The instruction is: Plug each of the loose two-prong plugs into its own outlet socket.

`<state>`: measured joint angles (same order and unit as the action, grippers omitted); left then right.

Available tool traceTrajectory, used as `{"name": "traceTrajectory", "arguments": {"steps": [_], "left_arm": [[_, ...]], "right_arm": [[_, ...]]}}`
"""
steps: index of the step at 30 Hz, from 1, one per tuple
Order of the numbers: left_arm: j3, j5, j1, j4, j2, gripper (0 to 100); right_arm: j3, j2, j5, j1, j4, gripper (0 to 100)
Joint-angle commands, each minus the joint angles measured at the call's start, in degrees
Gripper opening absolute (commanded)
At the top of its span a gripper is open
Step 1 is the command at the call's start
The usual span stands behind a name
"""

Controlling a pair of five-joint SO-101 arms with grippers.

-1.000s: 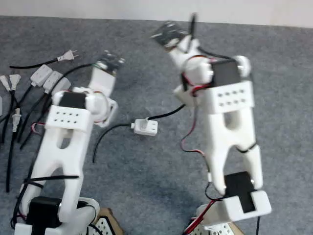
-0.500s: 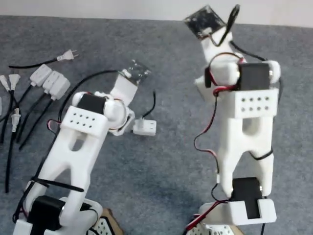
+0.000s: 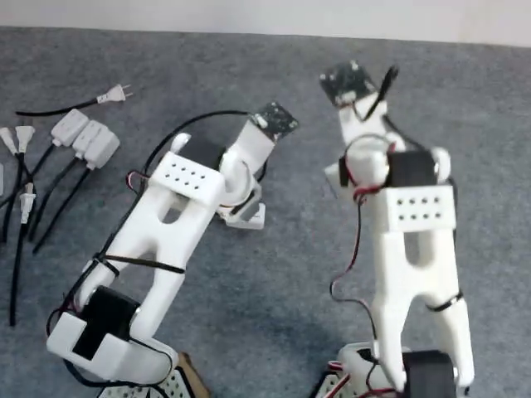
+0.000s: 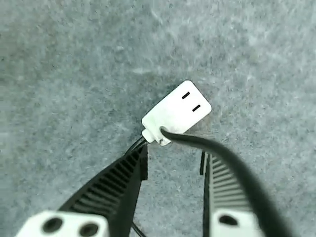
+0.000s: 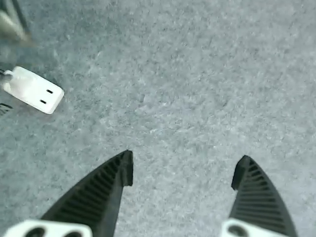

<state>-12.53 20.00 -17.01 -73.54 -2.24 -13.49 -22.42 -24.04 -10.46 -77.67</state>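
Left arm first: my left hand (image 4: 173,158) is partly open and isn't pinching anything. It hangs just over the cord end of a white outlet socket (image 4: 177,112), which lies flat on the grey desk (image 4: 64,74) with its two slots facing up. The fingertips (image 4: 142,154) sit on either side of where the cord leaves the socket. They're close, but I can't tell if they touch it. A black cord (image 4: 222,154) cuts across the wrist view in front of one finger. In the high view the same socket (image 3: 249,217) peeks out from under the left arm (image 3: 166,224), roughly mid-desk, with the cord looping round behind the arm.

My right hand (image 5: 185,163) is spread wide. It holds nothing and hangs above bare grey surface. Its wrist view shows that socket (image 5: 33,90) off to one side, well apart from the fingers. In the high view the right arm (image 3: 411,224) stands just beside the left one.

Everything else sits along the far left side of the desk in the high view:
- a loose two-prong plug (image 3: 114,94) on a black lead, near the back
- a white socket block (image 3: 70,126) with a second block (image 3: 95,143) just beside it
- a pair of white plugs (image 3: 17,137) right at the edge
- another small plug (image 3: 27,199) lower down among the black leads

All of it is well apart from both arms.
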Motion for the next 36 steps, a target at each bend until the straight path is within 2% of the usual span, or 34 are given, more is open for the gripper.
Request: {"name": "traceTrajectory", "arguments": {"steps": [1, 5, 13, 18, 22, 25, 28, 36], "left_arm": [[0.9, -0.2, -0.7, 0.4, 1.0, 20], [-2.9, -0.1, -1.0, 4.9, 2.5, 19], [-3.4, -0.2, -0.9, 9.1, 4.3, 19], [-3.2, -0.1, -0.7, 11.1, 7.3, 19], [-3.2, 0.1, -0.7, 11.5, 7.3, 8], [-3.2, 1.4, -0.6, 11.5, 6.7, 7], [-1.0, 1.4, 1.4, 11.3, 6.8, 0], [9.6, 4.4, 9.3, 13.5, 6.9, 1]], "right_arm": [[-10.8, -5.3, 0.4, 0.7, 6.4, 31.3], [-14.5, -7.5, 0.5, 0.7, 8.0, 31.3], [-15.5, -8.4, 0.7, 0.6, 8.2, 31.3], [-20.8, -8.7, 2.1, 0.5, 13.1, 31.3], [-22.3, -8.7, 2.1, 0.5, 13.7, 31.3], [-22.3, -8.7, 2.0, 0.6, 13.4, 31.3], [-22.6, -8.7, 1.9, 0.6, 13.4, 31.3], [-22.7, -8.7, 1.8, 0.6, 13.4, 31.3]]}}
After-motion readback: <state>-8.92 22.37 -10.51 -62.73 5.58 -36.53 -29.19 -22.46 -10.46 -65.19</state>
